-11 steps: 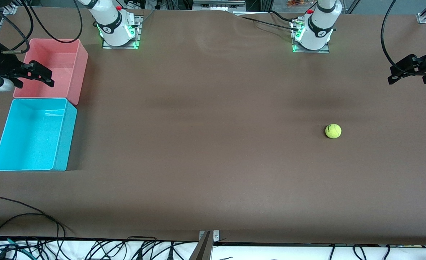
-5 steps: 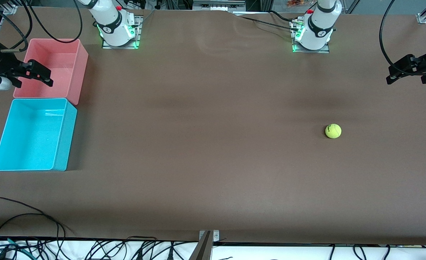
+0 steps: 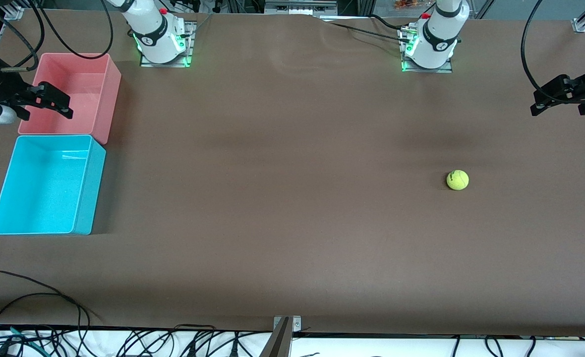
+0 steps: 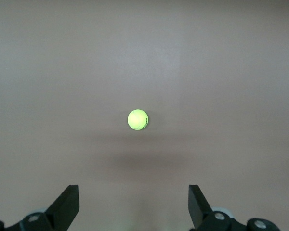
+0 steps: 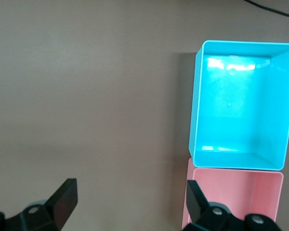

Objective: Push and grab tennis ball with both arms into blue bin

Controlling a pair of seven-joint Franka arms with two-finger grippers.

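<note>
With both end effectors spread wide, the left end effector [image 3: 560, 94] should descend beside the tennis ball [image 3: 457, 180] and push it squarely toward the blue bin [image 3: 89, 191], near which the right end effector [image 3: 47, 101] waits over the pink bin [image 3: 110, 99].

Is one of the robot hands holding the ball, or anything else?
No, nothing is held. The tennis ball lies alone on the table. The left gripper and the right gripper are both open and empty.
</note>
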